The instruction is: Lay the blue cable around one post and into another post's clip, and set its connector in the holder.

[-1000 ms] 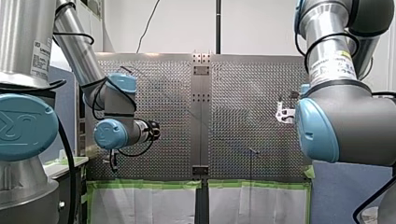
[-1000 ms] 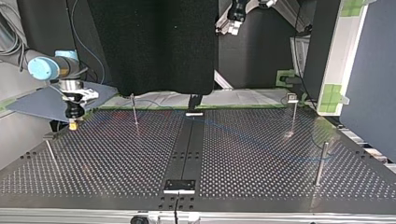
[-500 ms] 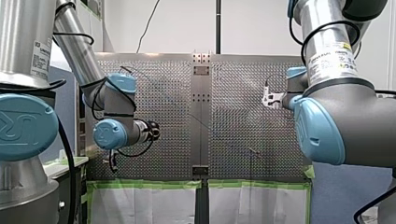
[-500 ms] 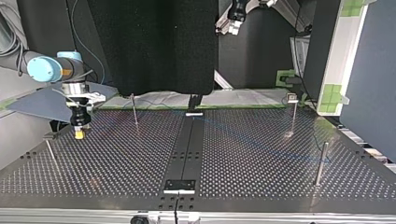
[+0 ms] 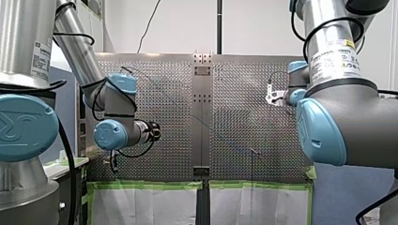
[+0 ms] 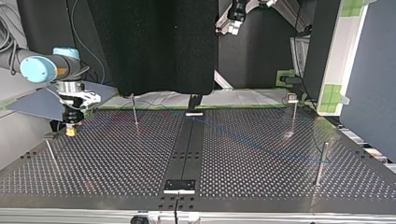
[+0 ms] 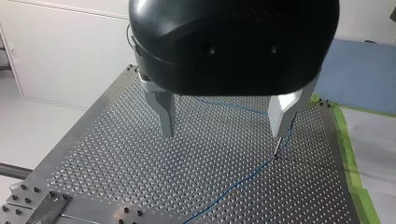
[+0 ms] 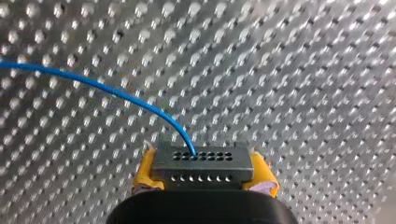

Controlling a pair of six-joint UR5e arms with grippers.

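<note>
Front view was bright and flat-lit, with a white wall behind. The perforated table threw speckled glare, and there were hot streaks along my right arm. Top view was dim: the black panel swallowed light and the table gave only a dull sheen. Left wrist view had soft, diffuse light and a faint highlight on my left gripper housing. In the right wrist view, hard glints sat on every hole rim, smeared toward the far corners. The blue cable and connector read clean.

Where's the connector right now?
The connector is clamped between my right gripper's yellow pads, blue cable leaving its face; in the top view it hangs over the table's left side, near a thin post.
</note>
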